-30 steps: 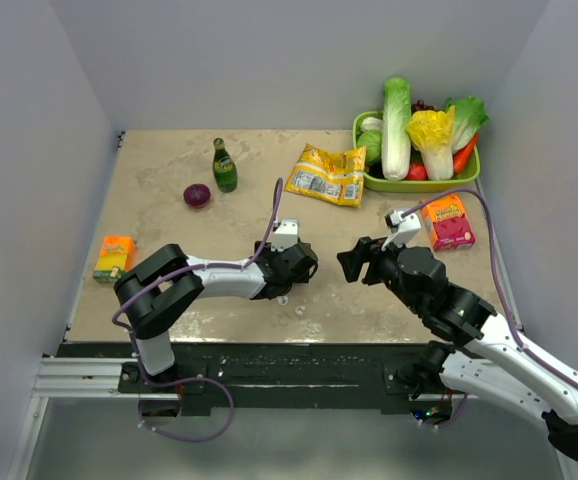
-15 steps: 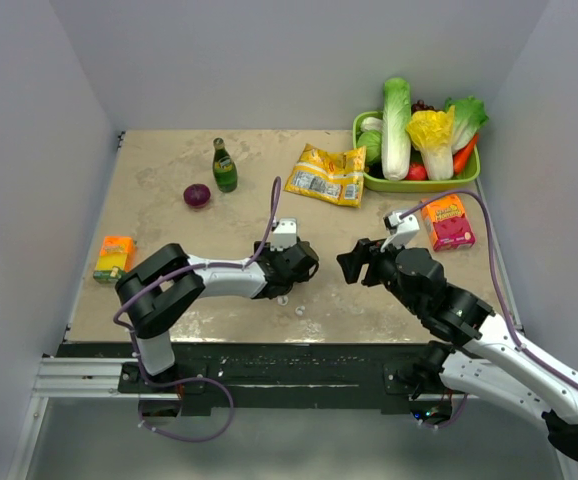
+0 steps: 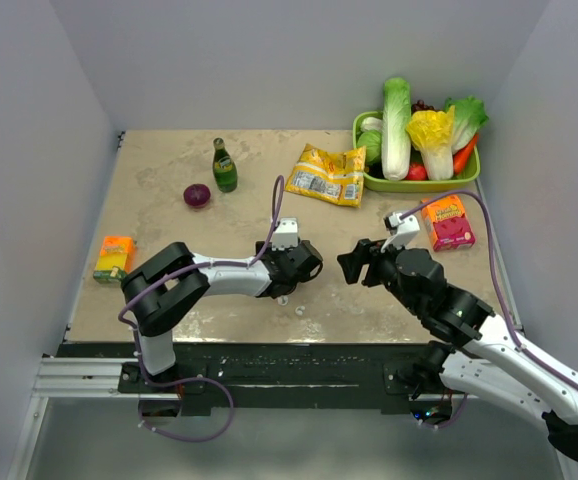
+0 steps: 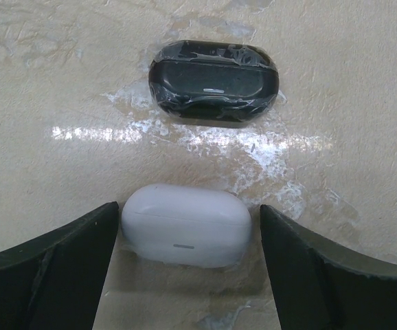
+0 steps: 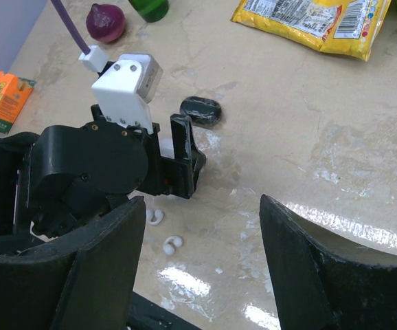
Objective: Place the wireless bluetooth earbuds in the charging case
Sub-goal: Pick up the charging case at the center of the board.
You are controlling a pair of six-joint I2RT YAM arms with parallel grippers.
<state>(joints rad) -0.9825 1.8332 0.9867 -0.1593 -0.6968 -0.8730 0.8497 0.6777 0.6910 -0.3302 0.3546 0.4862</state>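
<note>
The white oval charging case lies shut on the table, in the left wrist view. My left gripper is open and straddles it. The left finger is at the case's side and the right finger stands a small gap off. In the top view the left gripper hides the case. Two tiny white earbuds lie loose on the table just near of the left gripper; they also show in the top view. My right gripper is open and empty, raised to the right of them.
A black oval case lies just beyond the white one. A yellow snack bag, a green bottle, a purple onion, an orange box, a pink box and a green vegetable tray stand farther back.
My left gripper has stayed in place around the case. The right arm has not moved.
</note>
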